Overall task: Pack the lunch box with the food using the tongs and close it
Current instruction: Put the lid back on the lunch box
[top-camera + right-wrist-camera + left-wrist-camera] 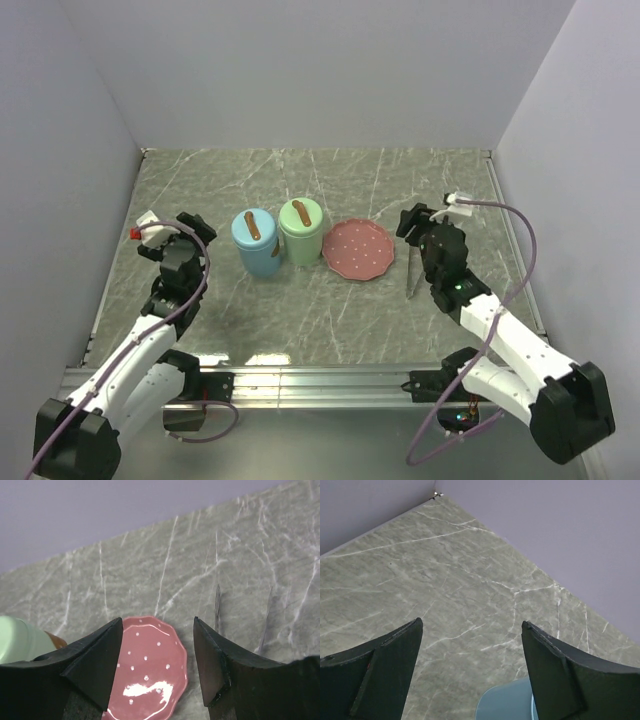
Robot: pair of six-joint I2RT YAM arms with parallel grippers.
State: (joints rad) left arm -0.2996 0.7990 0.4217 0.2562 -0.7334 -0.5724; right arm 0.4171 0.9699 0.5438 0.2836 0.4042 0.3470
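Walled marble table point(300, 180), tongs point(411, 272) beside plate point(357, 249)

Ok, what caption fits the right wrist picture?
Open right claw framing a dotted pink scalloped plate, slim grey metal tongs lying beside it.

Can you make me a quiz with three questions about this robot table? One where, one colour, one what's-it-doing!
1. The tongs lie: A on the table right of the pink plate; B on the plate; C in the air.
2. The tub beside the plate is: A blue; B green; C yellow.
3. The left gripper is: A shut on the tongs; B shut, empty; C open, empty.
Answers: A, they lie flat beside the plate; B, its body is green; C, its jaws stand wide apart.
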